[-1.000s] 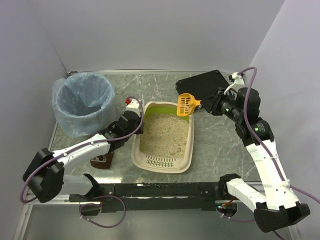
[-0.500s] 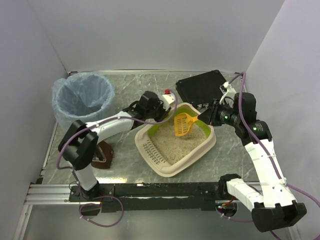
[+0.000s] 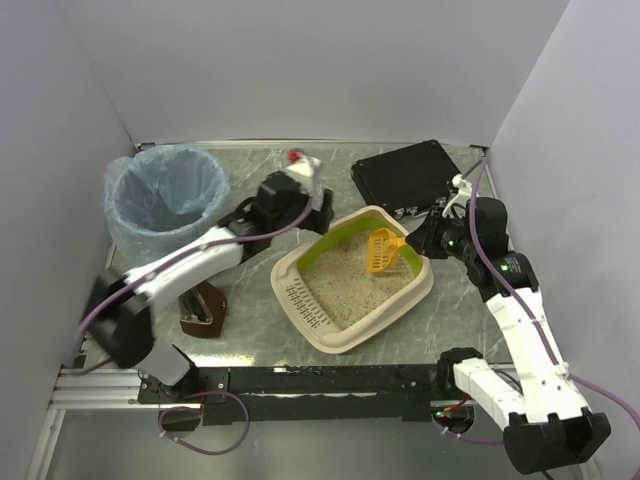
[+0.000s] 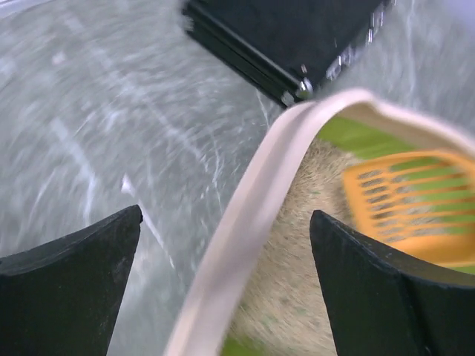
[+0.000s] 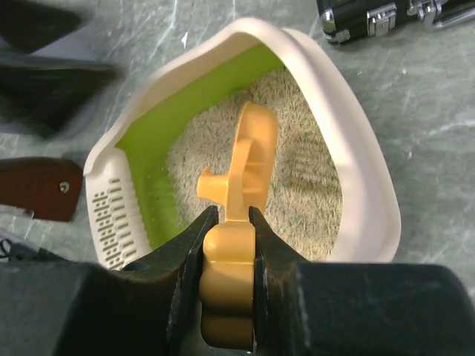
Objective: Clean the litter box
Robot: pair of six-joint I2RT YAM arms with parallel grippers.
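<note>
Your right gripper (image 5: 228,215): clamped on yellow scoop (image 5: 249,156) handle, over the sand | your left gripper (image 4: 226,252): fingers wide apart, raised clear of litter box (image 4: 245,215) rim

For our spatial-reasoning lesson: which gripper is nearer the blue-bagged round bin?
Left. The left gripper is raised clear of the litter box rim on the side facing the bin; the right gripper, holding the orange scoop, is across the box, farther away.

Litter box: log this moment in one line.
right gripper: shut on scoop | scoop: head inside litter box | left gripper: open, by box rim
</note>
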